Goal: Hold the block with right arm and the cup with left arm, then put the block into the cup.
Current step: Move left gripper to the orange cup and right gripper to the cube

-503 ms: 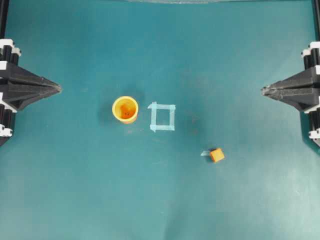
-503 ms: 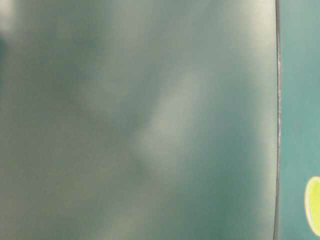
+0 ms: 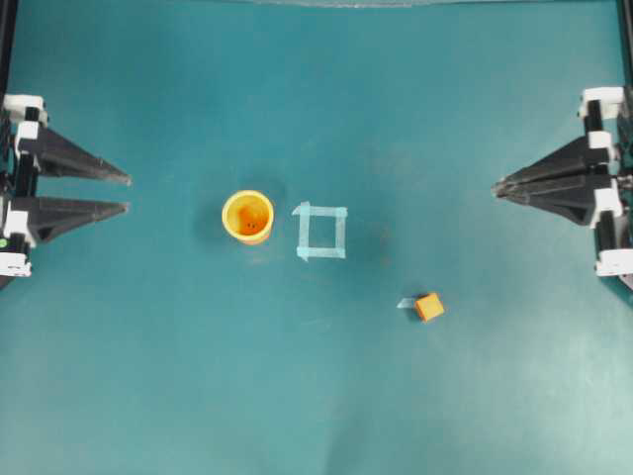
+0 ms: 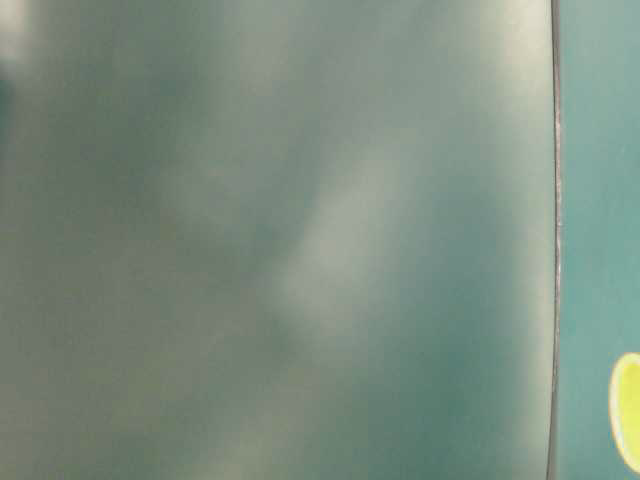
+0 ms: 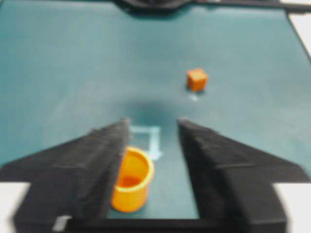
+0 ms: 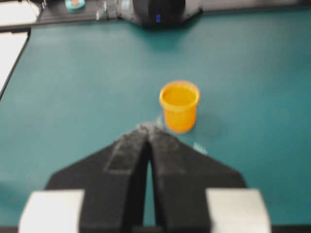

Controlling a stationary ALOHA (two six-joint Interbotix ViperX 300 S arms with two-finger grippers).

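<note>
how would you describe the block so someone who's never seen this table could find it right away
On the teal table, start at the pale blue tape square near the middle, beside the yellow-orange cup. Go toward the lower right in the overhead view to the block. It is a tiny orange cube with a lighter tan face, far smaller than the cup.

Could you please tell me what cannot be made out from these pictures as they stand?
- Table-level view: nearly all a grey-green blur, only a sliver of the cup at the right edge.
- Right wrist view: the block is absent, possibly behind the right claw.
- Left wrist view: the left claw covers part of the cup.
- Overhead: both arms cut off.
</note>
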